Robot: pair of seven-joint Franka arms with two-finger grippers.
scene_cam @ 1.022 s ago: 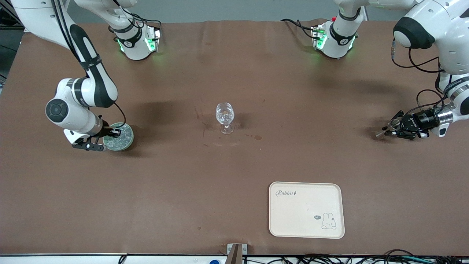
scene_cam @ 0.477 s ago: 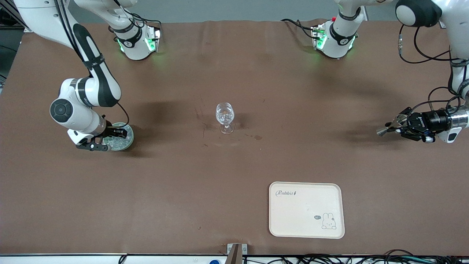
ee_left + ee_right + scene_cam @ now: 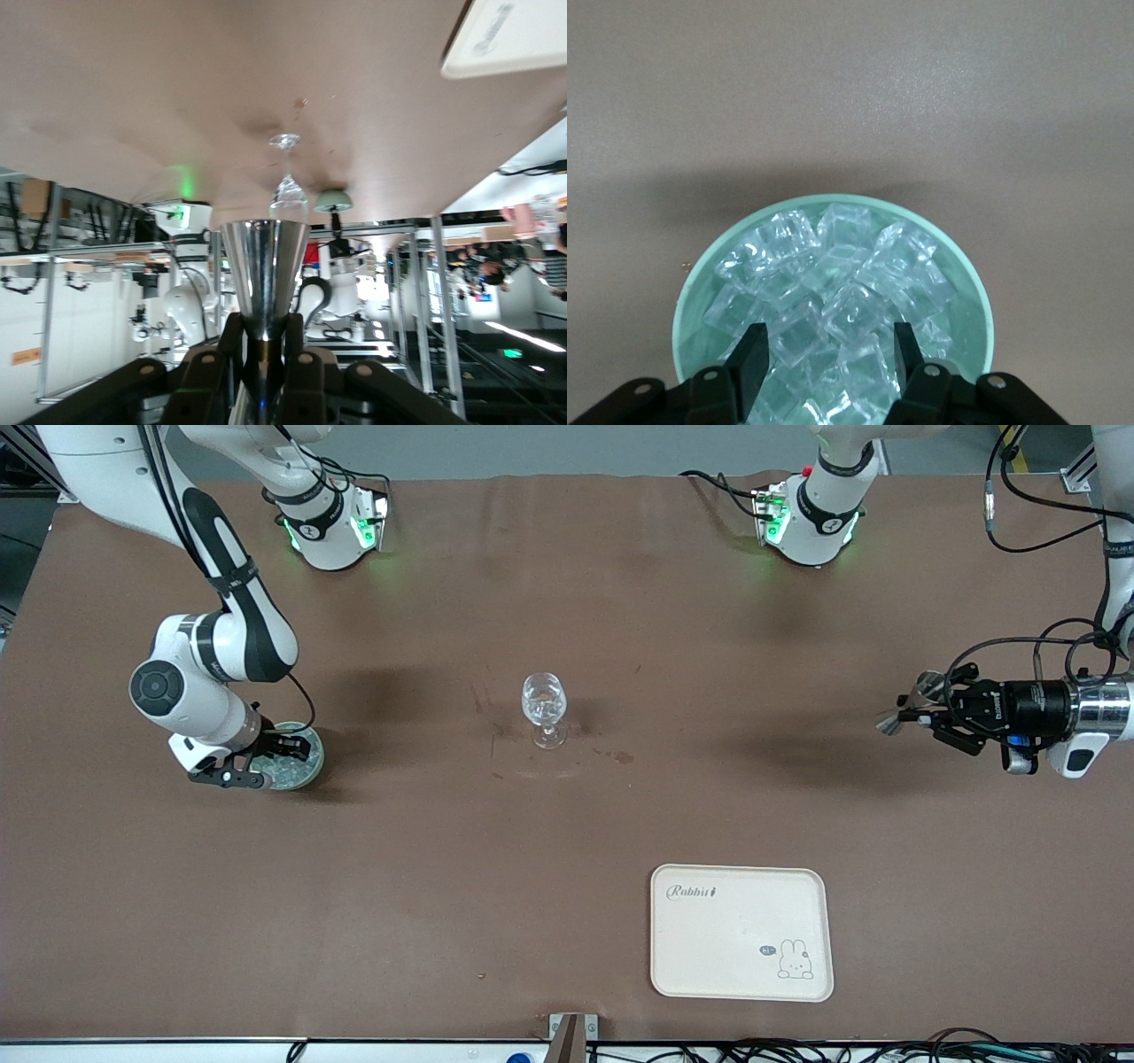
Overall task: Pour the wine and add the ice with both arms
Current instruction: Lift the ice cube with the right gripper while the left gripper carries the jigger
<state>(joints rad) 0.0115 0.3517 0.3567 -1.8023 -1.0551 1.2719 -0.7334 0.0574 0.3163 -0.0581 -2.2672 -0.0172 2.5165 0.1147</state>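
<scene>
Ice (image 3: 833,283) fills the pale green bowl (image 3: 691,301), a heap of clear, glinting cubes reaching nearly to its rim. The bowl stands on the brown tabletop (image 3: 567,841) toward the right arm's end. Take the wine glass (image 3: 543,708) at mid-tabletop as the centre of a dial, with 12 o'clock toward the robots' bases, and the bowl sits at about 9 o'clock, well apart from the glass.

The right hand (image 3: 828,354) is low over the bowl, pointing down into it. Its two fingers (image 3: 755,350) stand apart with their tips among the cubes, and several cubes lie between them. I cannot tell whether the fingers press on any cube. The right arm (image 3: 221,646) bends down to the bowl from the edge of the front view at about 10 o'clock.

The glass stands upright on its foot. In the left wrist view it lines up with the bowl farther off.

At about 3 o'clock, well apart from the glass, the left hand (image 3: 921,713) hangs in the air over the tabletop near the left arm's end. It is closed on a steel jigger (image 3: 263,274), pinching the narrow waist of the cone between its fingers. The jigger is roughly upright, its wide mouth turned down toward the tabletop. The left arm (image 3: 1094,708) comes in from the edge of the front view at that end.

A cream tray (image 3: 741,932) with a rabbit drawing lies flat at about 5 o'clock, nearer the front camera than the glass.
</scene>
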